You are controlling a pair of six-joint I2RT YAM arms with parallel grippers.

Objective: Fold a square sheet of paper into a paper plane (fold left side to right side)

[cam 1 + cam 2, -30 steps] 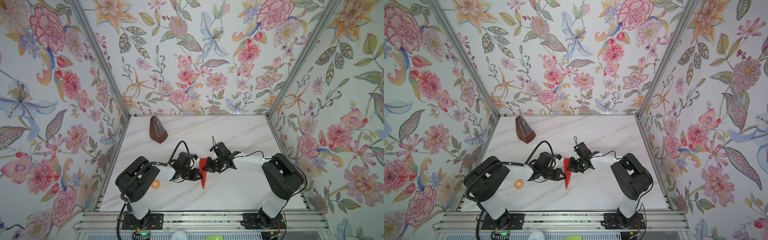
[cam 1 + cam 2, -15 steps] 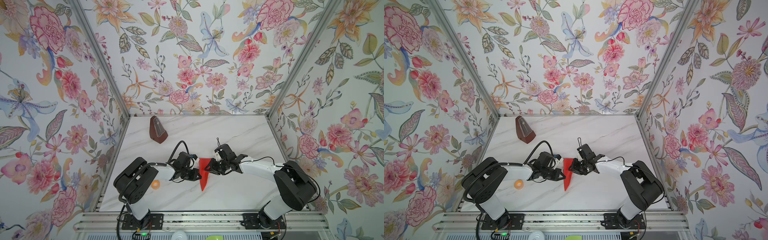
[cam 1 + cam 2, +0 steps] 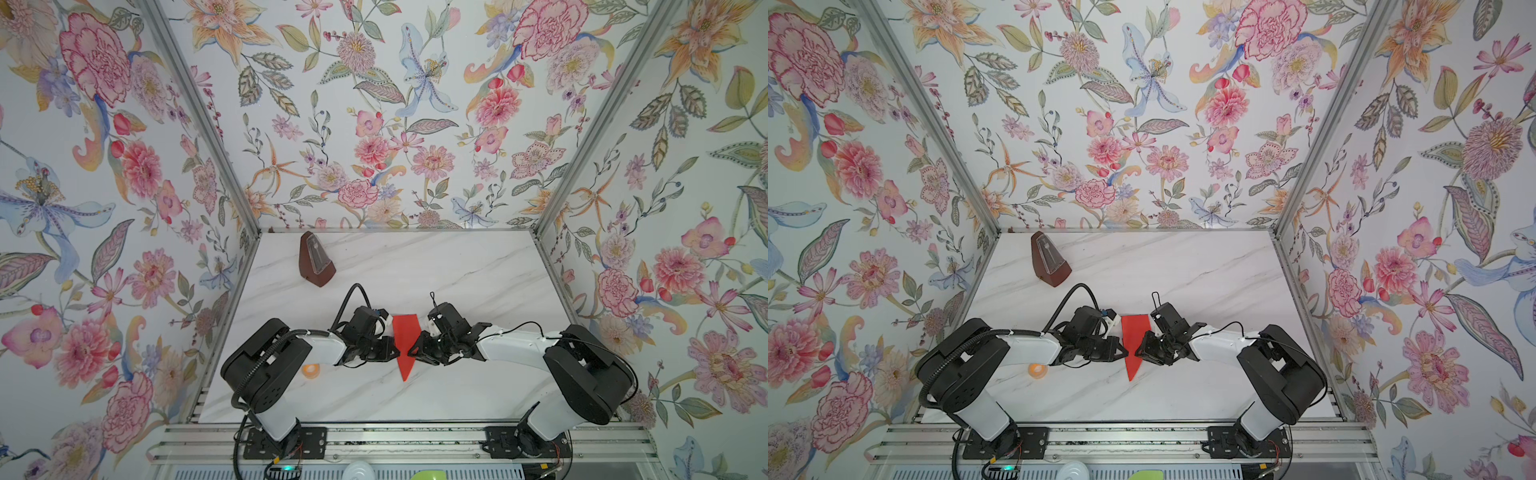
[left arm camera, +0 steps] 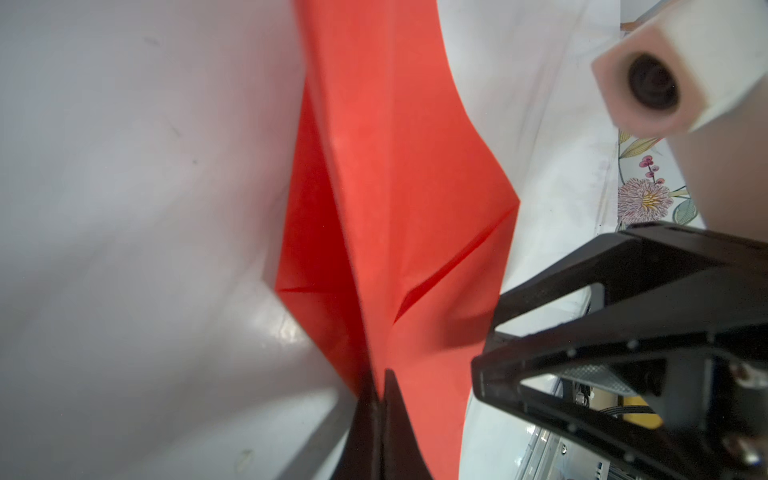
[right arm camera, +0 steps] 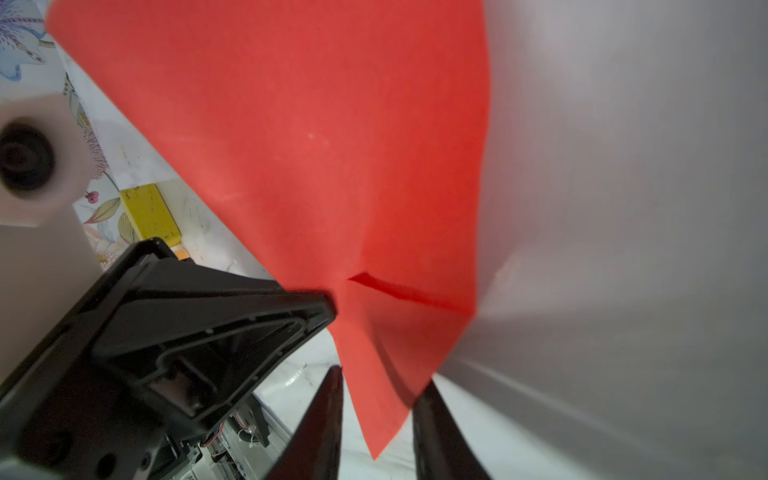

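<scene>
While the paper plane (image 3: 405,338) lies at the middle of the worktop (image 3: 465,274), point toward the robot's base and blunt end toward the back wall, the two arms meet it from either side at about mid-length. The left tool (image 4: 376,409) is clamped fully shut, and in its wrist view a raised ridge of red paper runs straight into the closed jaws, so it appears to pinch the left layer. The right tool (image 5: 382,376) has its jaws partly apart, straddling the paper's right edge near the narrowing end without pressing on it. The step looks to be carrying the left side over onto the right. To do it well, the left tool should lift its layer only a little and sweep it in a low arc about the centre crease, not tug sideways, since paper this thin will likely slide or buckle. The right tool would serve best as an anchor, closing on or pressing down the right half so the crease line stays put. Edges should be matched before any pressing, and the fold flattened from the point outward.
</scene>
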